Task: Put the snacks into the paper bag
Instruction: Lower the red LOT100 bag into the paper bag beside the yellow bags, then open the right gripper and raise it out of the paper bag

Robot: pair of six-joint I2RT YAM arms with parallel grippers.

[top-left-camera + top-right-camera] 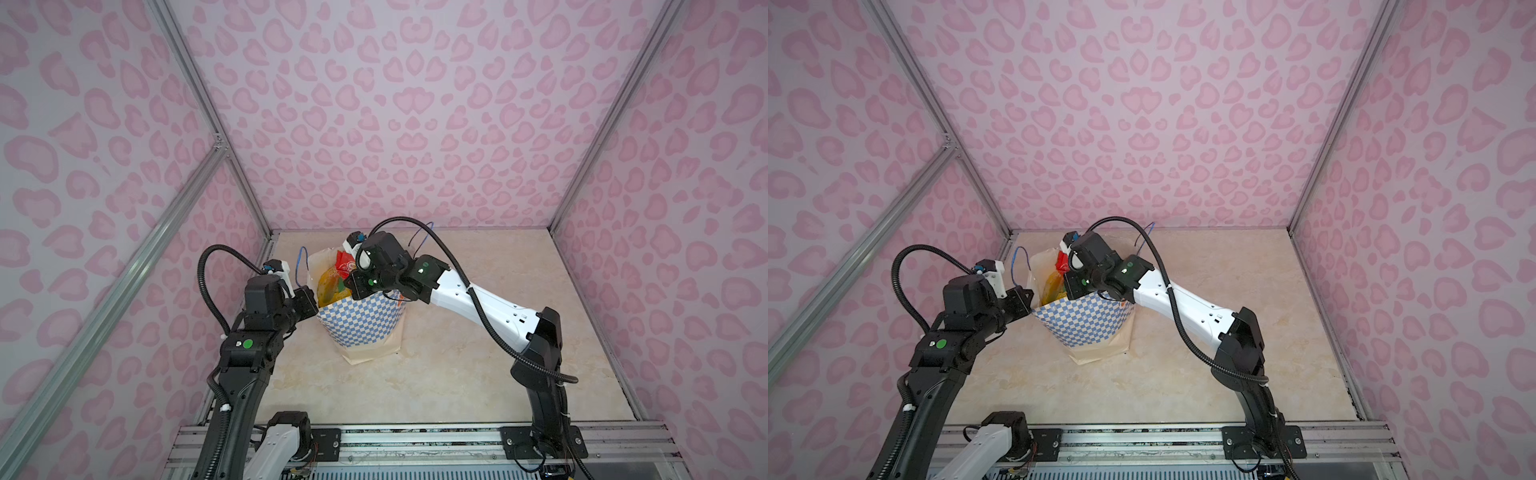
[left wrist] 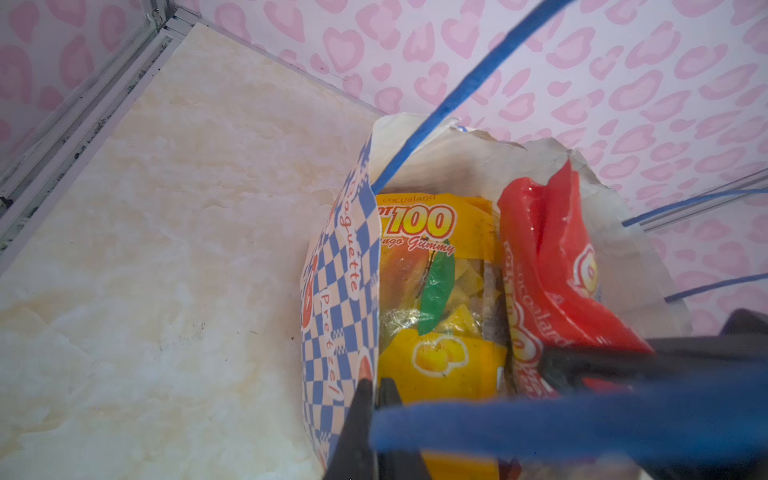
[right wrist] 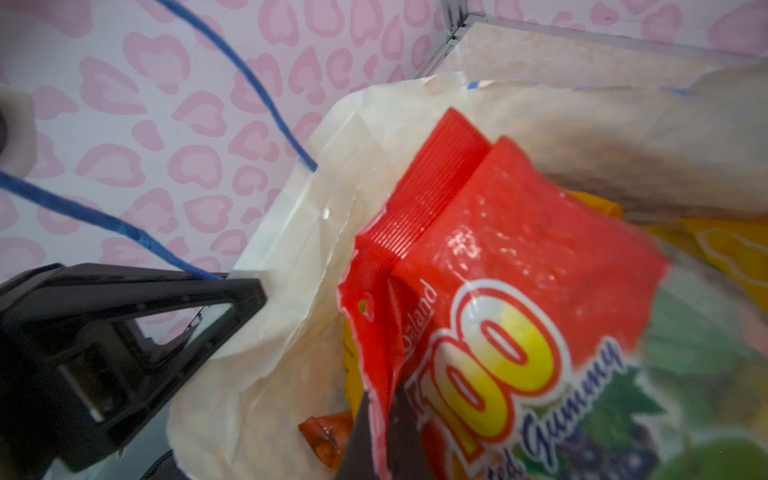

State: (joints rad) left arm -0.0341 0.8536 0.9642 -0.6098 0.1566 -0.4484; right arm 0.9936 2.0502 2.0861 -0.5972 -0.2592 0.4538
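The right gripper [image 3: 380, 432] is clamped on the edge of a red snack packet [image 3: 519, 249] in the mouth of the paper bag [image 1: 361, 324]. The left gripper [image 2: 374, 411] pinches the bag's checkered rim. A yellow snack packet [image 2: 440, 291] sits inside the bag, which stands on the counter [image 1: 457, 374].

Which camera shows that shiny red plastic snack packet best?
The right wrist view: the glossy red plastic snack packet fills the frame, ribbed seal and print legible. The left wrist view shows it creased beside a yellow gummy packet. Both top views show only a small red patch in the white checkered paper bag.
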